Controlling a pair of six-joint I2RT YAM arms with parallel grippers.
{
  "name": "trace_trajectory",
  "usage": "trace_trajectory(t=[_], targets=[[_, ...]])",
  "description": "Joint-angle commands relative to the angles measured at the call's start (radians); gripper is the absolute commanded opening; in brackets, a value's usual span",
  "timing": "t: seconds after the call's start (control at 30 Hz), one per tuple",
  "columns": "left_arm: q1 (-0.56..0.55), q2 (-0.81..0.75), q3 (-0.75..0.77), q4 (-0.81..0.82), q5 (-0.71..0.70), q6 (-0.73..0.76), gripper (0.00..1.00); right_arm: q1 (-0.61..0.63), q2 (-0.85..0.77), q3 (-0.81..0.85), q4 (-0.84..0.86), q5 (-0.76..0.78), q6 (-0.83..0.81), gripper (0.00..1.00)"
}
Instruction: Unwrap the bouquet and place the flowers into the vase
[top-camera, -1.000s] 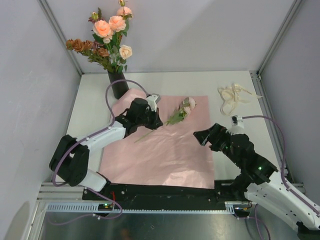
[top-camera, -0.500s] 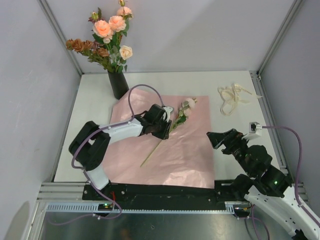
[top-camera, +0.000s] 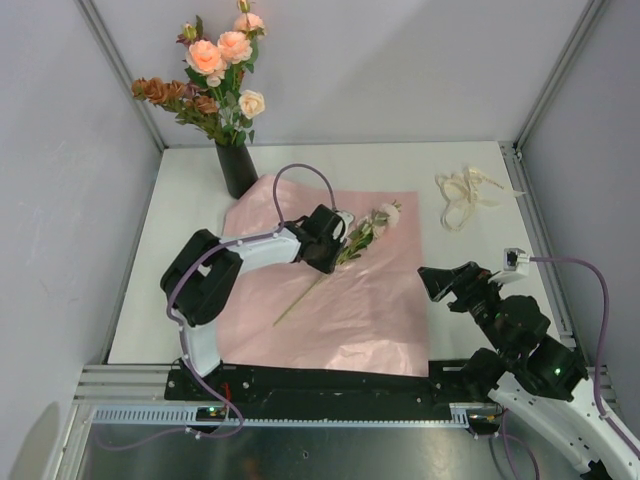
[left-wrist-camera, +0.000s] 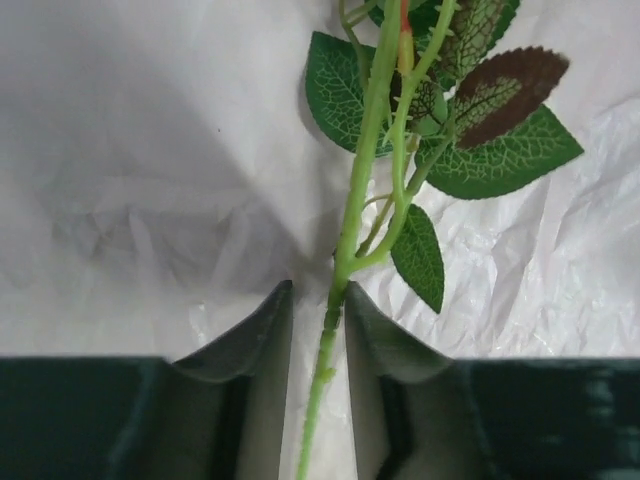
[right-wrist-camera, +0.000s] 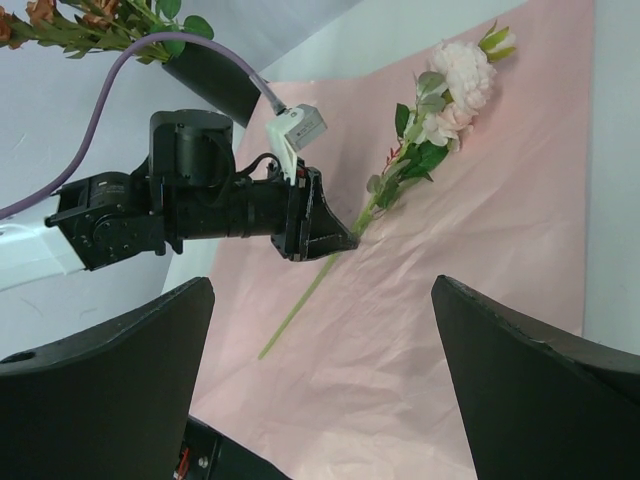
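Observation:
One pale pink rose (top-camera: 385, 213) lies on the pink paper sheet (top-camera: 340, 310), its green stem (left-wrist-camera: 350, 220) running down-left. My left gripper (top-camera: 335, 245) is low over the paper just below the leaves. It is open, with a finger on each side of the stem (right-wrist-camera: 300, 300); a narrow gap shows on the left side. The black vase (top-camera: 237, 168) stands at the back left and holds several peach, pink and dark red flowers (top-camera: 215, 60). My right gripper (top-camera: 445, 280) hangs wide open and empty over the paper's right edge.
A loose cream ribbon (top-camera: 465, 195) lies on the white table at the back right. Grey walls with metal frame posts close in the left, back and right sides. The left arm's purple cable (top-camera: 300, 180) arches above the paper.
The left gripper came down to the stem just below the leaves and its jaws went from shut to parted. The stem's free end swung nearer. The right arm drew back to the right.

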Motion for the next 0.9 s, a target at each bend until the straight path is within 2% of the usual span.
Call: trace_trajectory(t=[0.0,0.07,0.17,0.33,0.47,0.7,0.87], targets=[[-0.020,0.010,0.032,-0.024,-0.029,0.044,0.20,-0.004,-0.008,0.017,0.007,0.029,-0.017,0.98],[-0.026,-0.025,0.029,-0.025,-0.032,0.045,0.06,-0.003,-0.001,0.017,0.006,0.029,-0.017,0.98],[-0.028,-0.139,0.025,-0.025,-0.036,0.038,0.01,-0.004,0.013,0.017,-0.001,0.030,-0.019,0.98],[-0.018,-0.353,0.036,-0.023,-0.063,0.040,0.00,-0.004,0.034,0.015,0.004,0.028,-0.021,0.98],[0.031,-0.504,0.050,-0.019,-0.052,0.041,0.00,-0.004,0.042,0.006,0.012,0.027,-0.025,0.98],[0.206,-0.724,0.090,0.070,-0.032,0.100,0.00,-0.005,0.054,-0.020,0.031,0.016,-0.039,0.99],[0.374,-0.808,0.115,0.241,-0.055,0.131,0.00,-0.005,0.077,-0.029,0.039,0.005,-0.058,0.99]])
